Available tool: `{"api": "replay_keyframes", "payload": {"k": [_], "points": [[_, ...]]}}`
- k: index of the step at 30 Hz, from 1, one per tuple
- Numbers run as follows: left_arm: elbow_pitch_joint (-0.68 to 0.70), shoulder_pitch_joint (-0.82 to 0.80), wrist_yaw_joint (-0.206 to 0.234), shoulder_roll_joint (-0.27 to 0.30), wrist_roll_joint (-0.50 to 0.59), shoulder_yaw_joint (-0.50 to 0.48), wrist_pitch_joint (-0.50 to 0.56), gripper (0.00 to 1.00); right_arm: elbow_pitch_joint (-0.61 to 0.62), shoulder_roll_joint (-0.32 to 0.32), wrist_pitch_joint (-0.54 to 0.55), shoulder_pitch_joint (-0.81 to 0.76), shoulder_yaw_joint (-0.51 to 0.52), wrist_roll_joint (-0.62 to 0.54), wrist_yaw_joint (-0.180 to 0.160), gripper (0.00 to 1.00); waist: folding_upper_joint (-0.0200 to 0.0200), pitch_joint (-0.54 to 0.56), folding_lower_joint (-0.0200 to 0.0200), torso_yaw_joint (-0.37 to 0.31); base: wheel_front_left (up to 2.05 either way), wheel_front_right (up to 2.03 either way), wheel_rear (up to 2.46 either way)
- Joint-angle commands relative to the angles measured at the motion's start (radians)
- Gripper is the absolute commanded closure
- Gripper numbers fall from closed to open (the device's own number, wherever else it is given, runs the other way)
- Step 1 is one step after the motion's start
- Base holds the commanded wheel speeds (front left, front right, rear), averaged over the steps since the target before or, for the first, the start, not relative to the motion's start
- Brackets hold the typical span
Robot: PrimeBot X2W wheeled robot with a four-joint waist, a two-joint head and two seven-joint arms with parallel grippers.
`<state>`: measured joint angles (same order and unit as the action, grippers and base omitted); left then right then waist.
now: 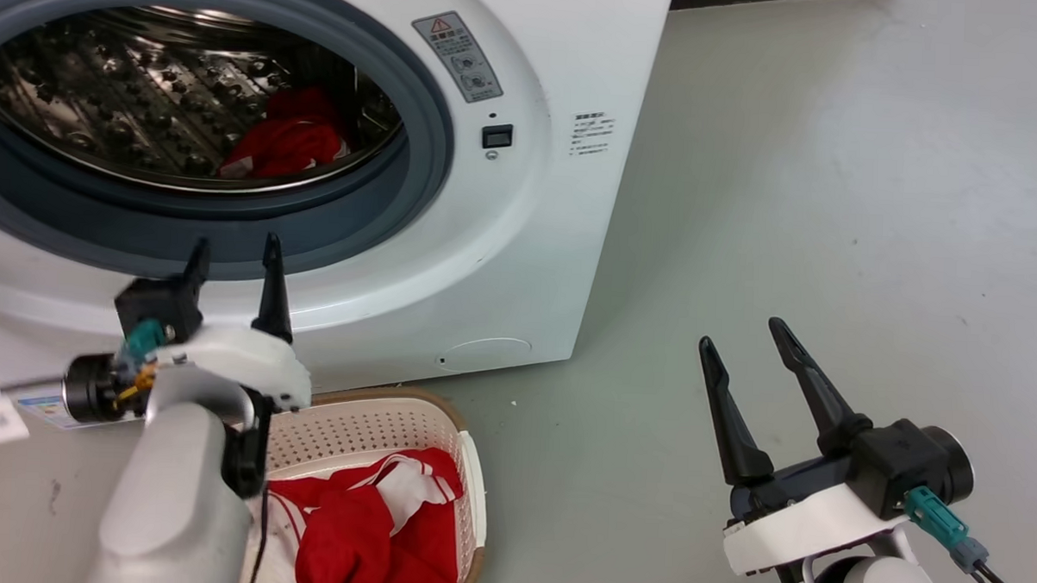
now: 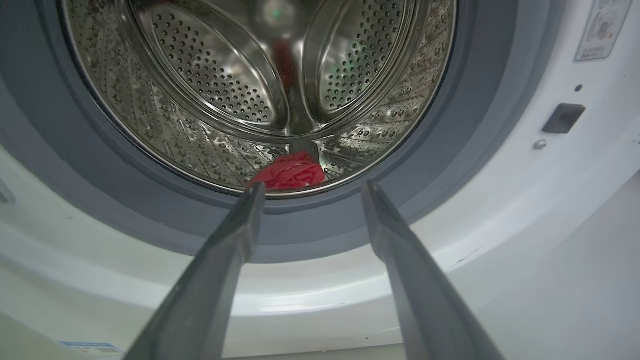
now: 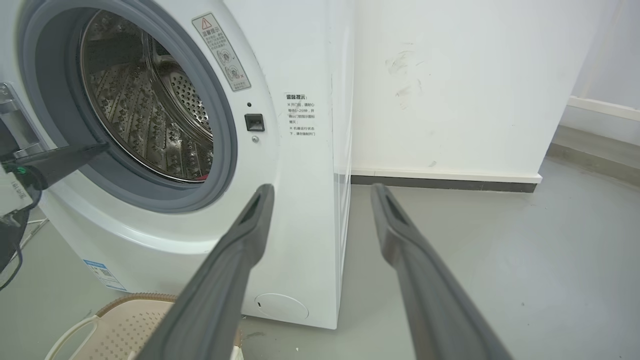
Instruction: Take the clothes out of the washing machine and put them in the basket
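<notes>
Red-and-white clothes (image 1: 372, 528) already lie in the basket (image 1: 471, 462) at the washing machine's (image 1: 520, 240) foot, and 1 crumpled red garment (image 1: 289, 137) sits low in its drum (image 2: 200, 100), long axis crosswise and pointing nowhere clear, so the left gripper (image 1: 235, 243), spread empty before the porthole (image 1: 429, 133), probably must reach in and down, while the right gripper (image 1: 740, 332) hangs open beside the machine.

The right gripper (image 3: 322, 187), jaws apart, faces the large white front-loading washing machine (image 3: 295, 225); the cream perforated plastic basket (image 3: 130, 320) sits at its foot.
</notes>
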<state>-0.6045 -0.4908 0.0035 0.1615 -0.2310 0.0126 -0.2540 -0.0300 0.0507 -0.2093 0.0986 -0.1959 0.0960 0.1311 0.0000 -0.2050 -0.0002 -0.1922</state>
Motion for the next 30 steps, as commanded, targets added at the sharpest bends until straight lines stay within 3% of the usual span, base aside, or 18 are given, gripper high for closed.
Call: {"api": "replay_keyframes", "payload": {"k": [1,6,16,30], "points": [[-0.020,-0.023,-0.005,0.009,0.006,0.001,0.006,0.00,0.004,-0.001,0.001,-0.002,-0.002,0.006,-0.001,0.00,0.0000,-0.001,0.0002,-0.010,0.00,0.00,0.00],[-0.186,-0.139,-0.027,0.055,-0.002,0.000,0.045,0.00,0.002,-0.001,-0.008,0.009,-0.017,0.019,-0.001,0.00,0.0000,-0.010,0.0002,-0.053,0.00,0.00,0.00],[-0.453,-0.379,-0.025,0.147,-0.004,-0.002,0.117,0.00,-0.001,-0.001,-0.028,0.032,-0.059,0.038,-0.001,0.00,0.0000,-0.083,0.0002,-0.133,0.00,0.00,0.00],[-0.597,-0.675,-0.014,0.250,0.050,0.061,0.201,0.00,0.066,-0.002,-0.046,0.093,-0.205,0.032,-0.001,0.00,0.0000,-0.243,0.0002,-0.188,0.00,0.00,0.00]]}}
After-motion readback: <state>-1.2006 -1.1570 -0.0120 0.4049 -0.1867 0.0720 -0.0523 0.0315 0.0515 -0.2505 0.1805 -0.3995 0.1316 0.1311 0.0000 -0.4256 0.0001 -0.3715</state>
